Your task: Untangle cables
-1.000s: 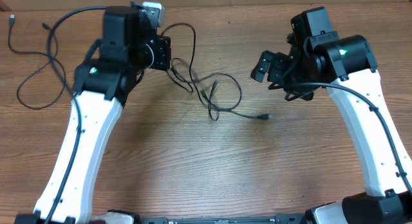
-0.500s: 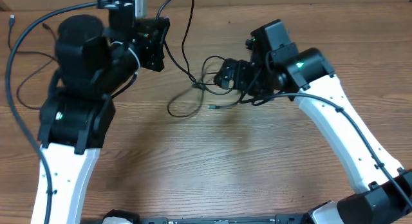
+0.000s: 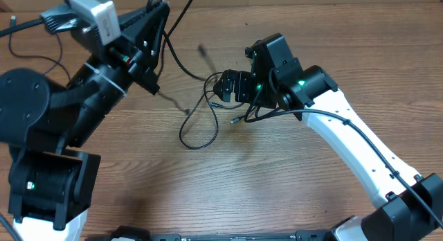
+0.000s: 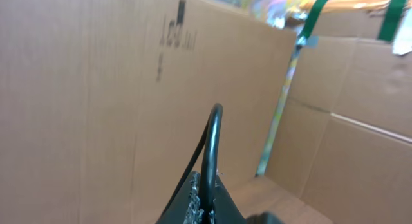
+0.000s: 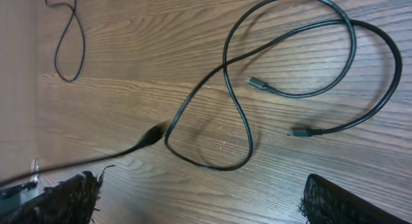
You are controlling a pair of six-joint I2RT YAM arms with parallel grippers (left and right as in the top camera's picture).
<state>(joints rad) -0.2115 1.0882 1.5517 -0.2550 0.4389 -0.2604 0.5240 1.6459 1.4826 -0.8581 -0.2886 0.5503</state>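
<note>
My left gripper (image 3: pixel 158 50) is raised high above the table's left side. In the left wrist view it (image 4: pixel 207 199) is shut on a thin black cable (image 4: pixel 211 143) that arches up out of the jaws. That cable (image 3: pixel 181 64) runs down to the other cables (image 3: pixel 201 134), which lie looped on the wooden table. My right gripper (image 3: pixel 225 88) hovers over those loops. In the right wrist view it (image 5: pixel 206 205) is wide open and empty, just above crossed cable loops (image 5: pixel 238 121) and two small plug ends (image 5: pixel 257 84).
Another thin black cable (image 3: pixel 15 57) lies at the table's far left, and its loop shows in the right wrist view (image 5: pixel 67 50). Cardboard walls (image 4: pixel 84 108) stand around the table. The wooden tabletop (image 3: pixel 277 192) spreads toward the front.
My left arm has risen steeply with the cable, pulling it up off the table. My right gripper has moved left over the cable loops and stayed open. The loops have shifted left.
</note>
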